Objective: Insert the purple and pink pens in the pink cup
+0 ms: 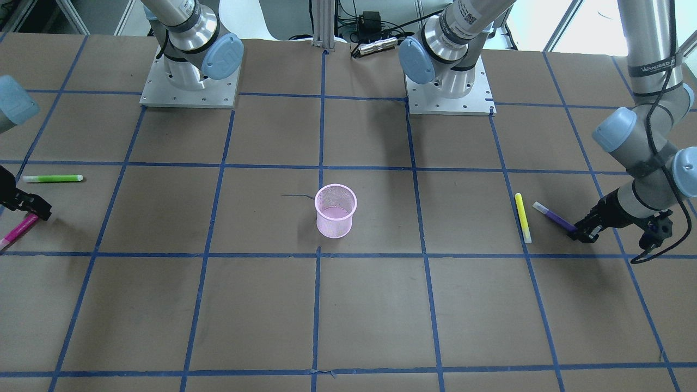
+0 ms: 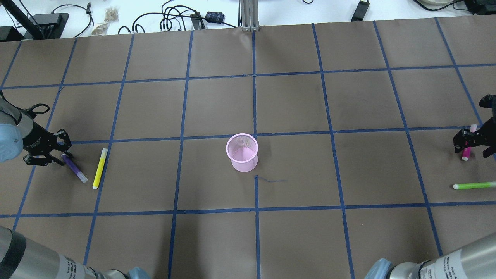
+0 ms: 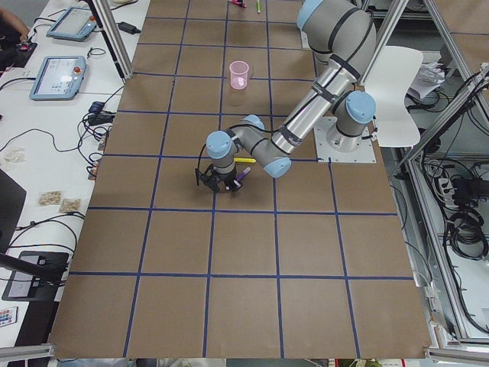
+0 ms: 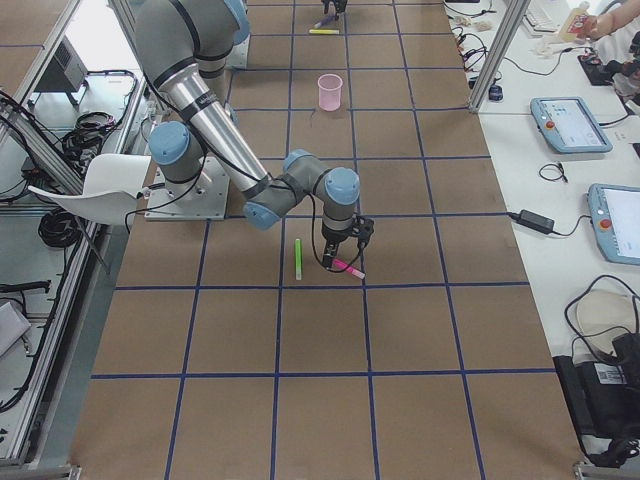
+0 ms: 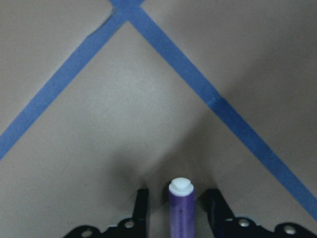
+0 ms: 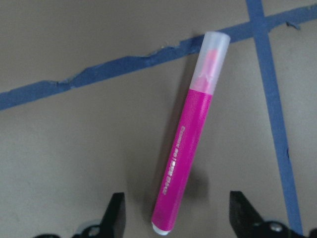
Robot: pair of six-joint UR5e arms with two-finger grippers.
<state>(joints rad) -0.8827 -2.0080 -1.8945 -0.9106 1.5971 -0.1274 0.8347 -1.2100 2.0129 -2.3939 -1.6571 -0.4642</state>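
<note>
The pink mesh cup (image 2: 242, 153) stands upright mid-table, empty as far as I can see. The purple pen (image 2: 73, 168) lies on the table at the far left. My left gripper (image 2: 58, 149) is open and low, its jaws on either side of the pen's end (image 5: 180, 208) with a small gap on each side. The pink pen (image 6: 185, 148) lies flat on the table at the far right. My right gripper (image 2: 471, 145) is wide open over its lower end, with its fingers (image 6: 116, 218) well apart from it.
A yellow pen (image 2: 99, 168) lies just beside the purple one, on the cup's side. A green pen (image 2: 474, 185) lies near the pink pen. The brown table (image 2: 294, 232) has a blue tape grid. The arm bases (image 1: 188, 98) are at the robot's edge.
</note>
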